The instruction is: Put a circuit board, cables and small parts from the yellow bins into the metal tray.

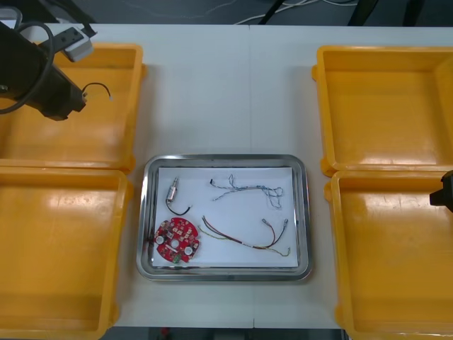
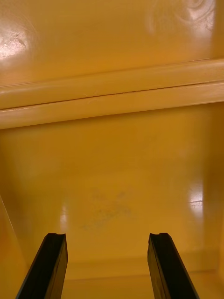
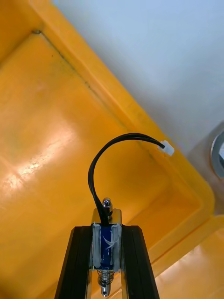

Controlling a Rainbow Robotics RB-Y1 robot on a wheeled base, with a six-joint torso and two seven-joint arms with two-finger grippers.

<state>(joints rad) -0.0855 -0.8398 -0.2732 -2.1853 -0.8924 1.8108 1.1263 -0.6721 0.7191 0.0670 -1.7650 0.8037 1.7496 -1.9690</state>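
Small metal part (image 3: pixel 107 243) (black cable (image 3: pixel 133 135) curling beyond the tips) clamped between left fingers (image 3: pixel 74 261) over yellow bin (image 3: pixel 46 117) | right fingers (image 2: pixel 49 266) apart, second bin (image 2: pixel 112 163) beyond them

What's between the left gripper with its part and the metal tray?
Front view: only the far left yellow bin's wall and bare table lie between the left gripper, shut on a small metal part, and the metal tray.
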